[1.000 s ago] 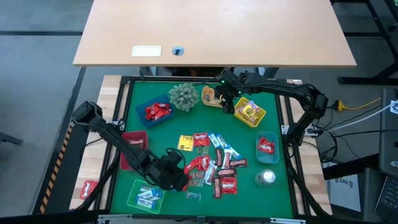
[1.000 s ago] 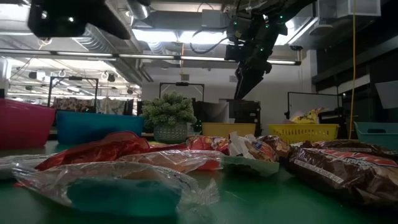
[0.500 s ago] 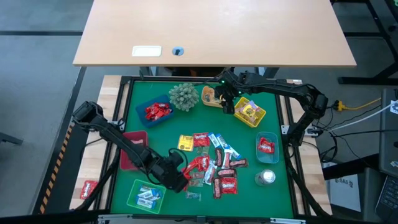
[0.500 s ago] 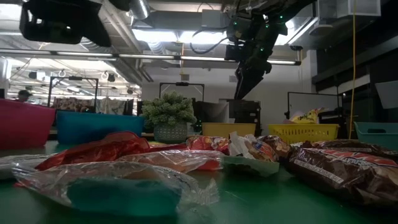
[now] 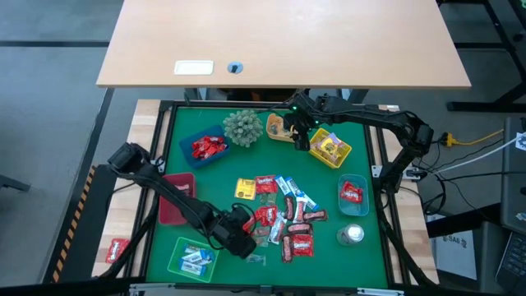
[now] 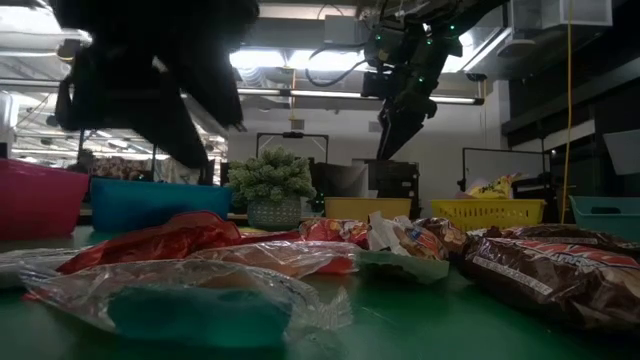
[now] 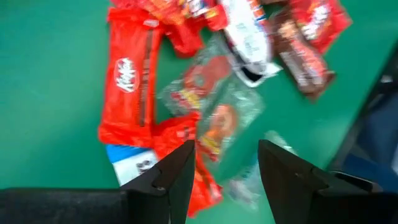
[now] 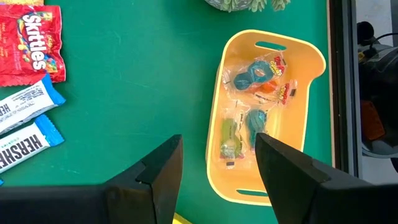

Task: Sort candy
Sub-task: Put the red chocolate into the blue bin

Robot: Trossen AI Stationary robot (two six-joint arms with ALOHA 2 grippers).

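Right now my left jaws [image 7: 224, 171] stand open and empty, poised just above the heap of candy [image 5: 283, 218] in the middle of the green counter [image 5: 222, 177]. Between my two dark fingers [image 7: 171, 180] I see a clear cellophane packet with red sweets inside [image 7: 211, 106], a long red KitKat wrapper [image 7: 127, 93] beside it, a blue-and-white bar [image 7: 130, 165] partly under the red wrappers, and brown packets [image 7: 298, 59] farther off.

My right jaws [image 8: 214, 171] are open too, holding nothing, and hang high over the far side of the counter, above a small yellow plastic tray [image 8: 311, 81] that holds clear-wrapped sweets in teal, orange and green [image 8: 252, 106]. Near it on the green surface lie a red Skittles bag [image 8: 31, 43] and two blue-and-white Hershey's bars [image 8: 25, 124].

From above, other trays ring the pile: a blue tray with red packets [image 5: 205, 146], a square yellow basket [image 5: 330, 148], a pale blue tray with red candy [image 5: 352, 196], a green tray with blue-white bars [image 5: 193, 259] just beside my left arm, and a pink tray [image 5: 175, 197]. A spiky grey-green plant ball [image 5: 242, 127] stands between the blue tray and the small yellow tray. One red packet [image 5: 117, 249] lies off the green surface, on the wooden edge.
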